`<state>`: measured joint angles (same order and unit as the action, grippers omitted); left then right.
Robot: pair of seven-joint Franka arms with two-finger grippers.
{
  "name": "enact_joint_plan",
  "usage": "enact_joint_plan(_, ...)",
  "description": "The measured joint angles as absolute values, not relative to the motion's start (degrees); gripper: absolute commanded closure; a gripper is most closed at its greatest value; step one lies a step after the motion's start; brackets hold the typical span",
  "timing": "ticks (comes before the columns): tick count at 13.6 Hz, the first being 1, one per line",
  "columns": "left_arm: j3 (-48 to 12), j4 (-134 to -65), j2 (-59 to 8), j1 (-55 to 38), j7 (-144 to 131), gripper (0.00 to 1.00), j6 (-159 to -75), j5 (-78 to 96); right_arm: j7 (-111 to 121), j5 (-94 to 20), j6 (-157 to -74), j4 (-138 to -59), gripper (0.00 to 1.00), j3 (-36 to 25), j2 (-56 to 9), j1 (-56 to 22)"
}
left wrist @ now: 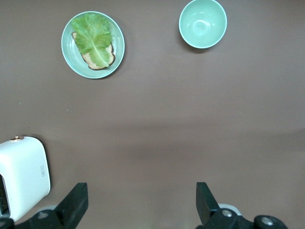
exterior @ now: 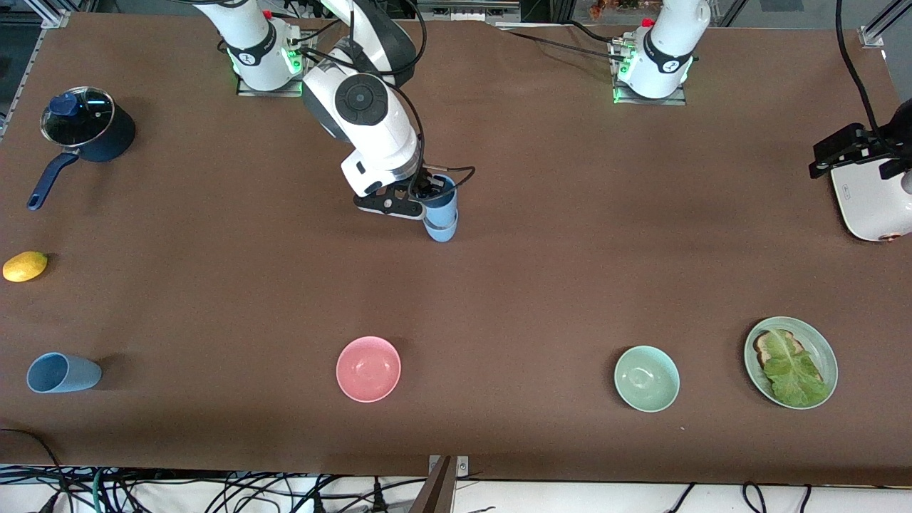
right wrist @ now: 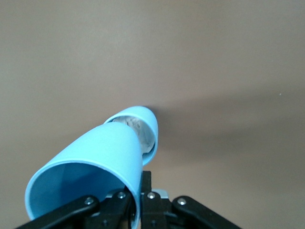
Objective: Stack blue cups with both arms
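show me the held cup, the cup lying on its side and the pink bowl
held cup (exterior: 443, 214), front view, on its side wall
lying cup (exterior: 63, 372), front view, on its side wall
pink bowl (exterior: 368, 368), front view, on its inner floor

Looking down from high across the table (exterior: 541, 285); wrist views hanging close, left sharing the green bowl (exterior: 646, 378) (left wrist: 202, 23).
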<state>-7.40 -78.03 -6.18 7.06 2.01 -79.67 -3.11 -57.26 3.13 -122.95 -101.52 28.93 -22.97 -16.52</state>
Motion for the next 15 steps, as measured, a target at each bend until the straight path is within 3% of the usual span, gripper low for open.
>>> enact_joint_plan(15, -6.91, -79.25, -6.11, 6.23, 2.00, 0.00, -81.49, -1.98, -57.61, 6.02, -121.84, -101.56, 1.00, 28.36, -25.54, -17.60)
